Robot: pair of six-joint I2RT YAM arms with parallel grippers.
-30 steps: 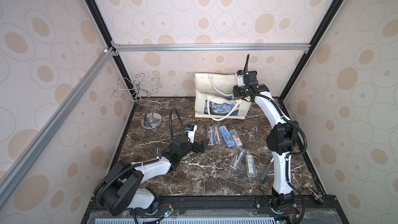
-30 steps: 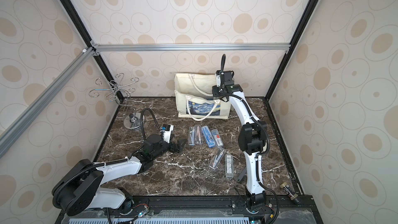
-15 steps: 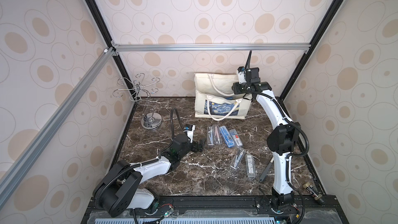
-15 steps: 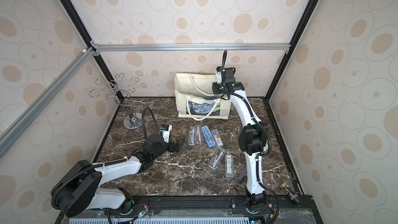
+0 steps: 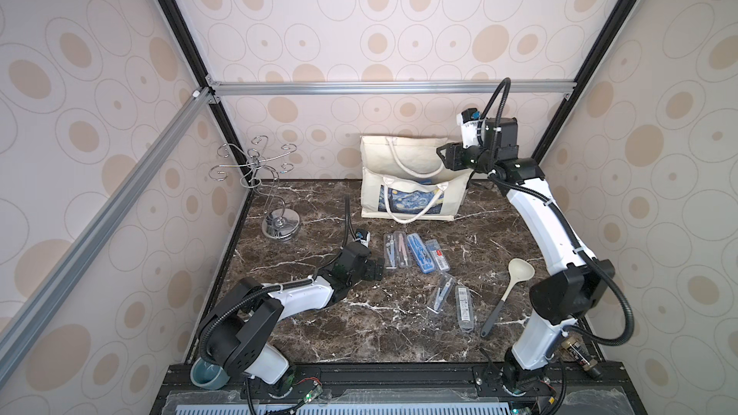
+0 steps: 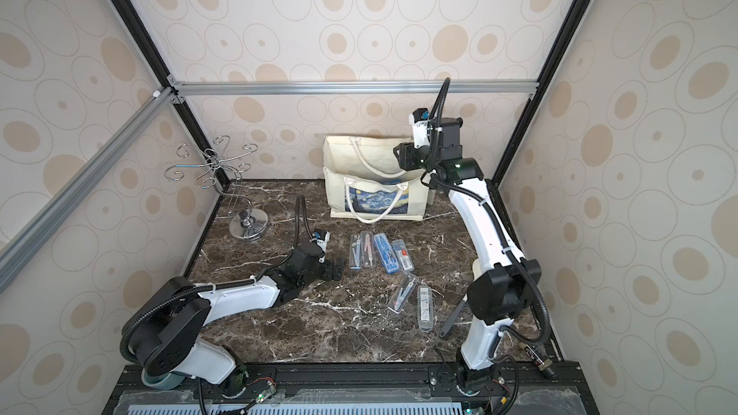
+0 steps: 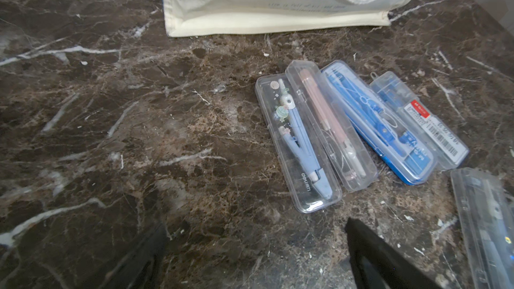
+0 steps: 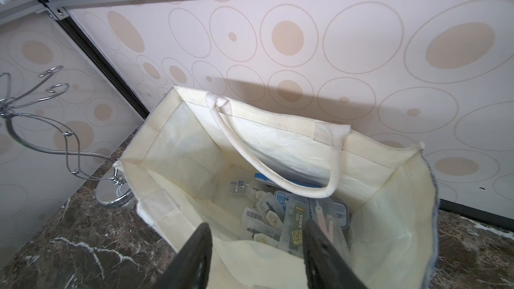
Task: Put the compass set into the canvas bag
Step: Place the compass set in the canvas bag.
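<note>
The canvas bag (image 5: pixel 411 171) (image 6: pixel 375 177) stands open at the back of the marble table. Several compass sets in clear cases (image 8: pixel 294 218) lie inside it. My right gripper (image 5: pixel 444 153) (image 6: pixel 399 153) (image 8: pixel 257 243) hangs open over the bag's mouth, nothing between its fingers. More compass sets lie on the table: a row of cases (image 5: pixel 413 251) (image 6: pixel 377 251) (image 7: pixel 300 140) in front of the bag and two further cases (image 5: pixel 453 299) nearer the front. My left gripper (image 5: pixel 377 267) (image 6: pixel 339 267) (image 7: pixel 256 234) is open and empty, low over the table just left of the row.
A chrome wire stand (image 5: pixel 275 193) stands at the back left. A cream spoon with a grey handle (image 5: pixel 519 273) lies at the right, beside my right arm. The bag's rope handle (image 8: pixel 272 173) droops into its mouth. A grey-blue bowl (image 5: pixel 207 375) sits at the front left corner.
My right gripper's jaws have opened above the bag and the wrist has lifted a good way. The left arm has come down a little.
</note>
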